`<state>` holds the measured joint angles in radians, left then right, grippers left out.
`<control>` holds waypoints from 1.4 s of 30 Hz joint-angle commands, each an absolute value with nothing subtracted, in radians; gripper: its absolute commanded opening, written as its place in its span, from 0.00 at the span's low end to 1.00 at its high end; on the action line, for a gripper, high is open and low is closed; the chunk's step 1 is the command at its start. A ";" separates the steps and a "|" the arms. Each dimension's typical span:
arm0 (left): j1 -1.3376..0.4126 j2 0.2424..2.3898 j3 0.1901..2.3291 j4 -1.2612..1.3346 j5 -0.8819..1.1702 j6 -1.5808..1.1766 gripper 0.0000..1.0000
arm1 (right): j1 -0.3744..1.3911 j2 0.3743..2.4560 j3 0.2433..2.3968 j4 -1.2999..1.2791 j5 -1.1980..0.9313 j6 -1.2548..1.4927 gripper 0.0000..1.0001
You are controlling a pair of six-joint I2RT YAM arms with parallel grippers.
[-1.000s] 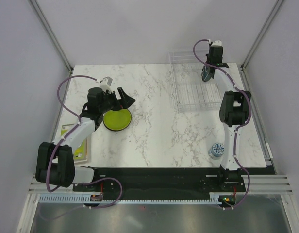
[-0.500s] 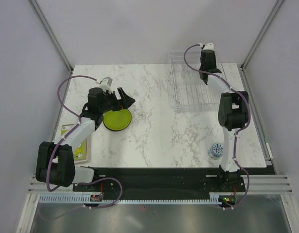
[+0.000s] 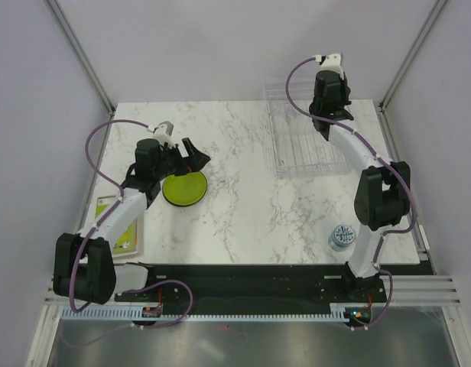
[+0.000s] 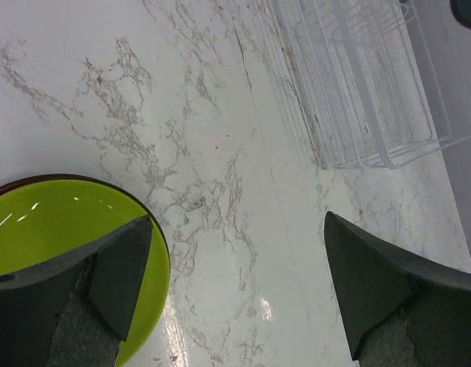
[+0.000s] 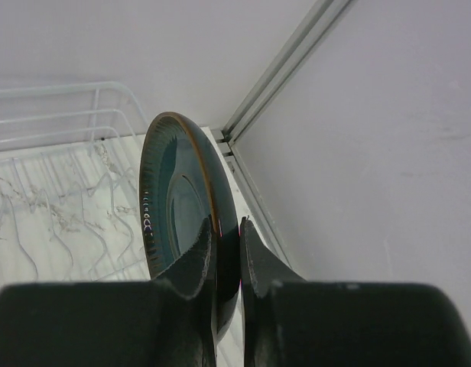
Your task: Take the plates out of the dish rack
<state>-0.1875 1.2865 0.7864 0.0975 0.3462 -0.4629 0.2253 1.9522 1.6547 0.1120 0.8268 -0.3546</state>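
Observation:
The dark teal-blue plate (image 5: 178, 206) stands on edge between my right gripper's (image 5: 226, 237) fingers, which are shut on its rim. In the top view my right gripper (image 3: 346, 89) is raised over the far end of the clear dish rack (image 3: 300, 141). No other plate shows in the rack (image 5: 52, 191). The lime green plate (image 3: 183, 188) lies flat on the table at the left, with a dark rim showing under its edge (image 4: 67, 178). My left gripper (image 3: 196, 153) is open and empty just above the green plate's (image 4: 60, 222) far right edge; one finger (image 4: 121, 267) overlaps the plate.
A small blue-and-white cup (image 3: 341, 235) stands near the right arm's base. A flat green-yellow rectangular item (image 3: 113, 222) lies at the table's left edge. The rack's near corner shows in the left wrist view (image 4: 358, 92). Walls and frame posts stand close behind the rack.
My right gripper has risen from the rack slots with the teal plate in it. The left arm has drawn back slightly and stays open over the green plate.

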 commanded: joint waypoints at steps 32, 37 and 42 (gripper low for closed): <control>-0.210 1.074 0.485 0.489 0.523 -0.716 1.00 | 0.630 1.327 1.028 0.145 -0.089 0.666 0.00; -0.212 1.100 0.453 0.552 0.526 -0.744 1.00 | 0.669 1.370 1.008 0.257 -0.132 0.736 0.00; -0.216 1.129 0.439 0.633 0.540 -0.787 1.00 | 0.706 1.407 0.994 0.336 -0.173 0.814 0.00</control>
<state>-0.2096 1.1110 0.4480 0.5079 0.5140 -0.7231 0.6800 1.3907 0.9993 0.1291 -0.1070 0.6991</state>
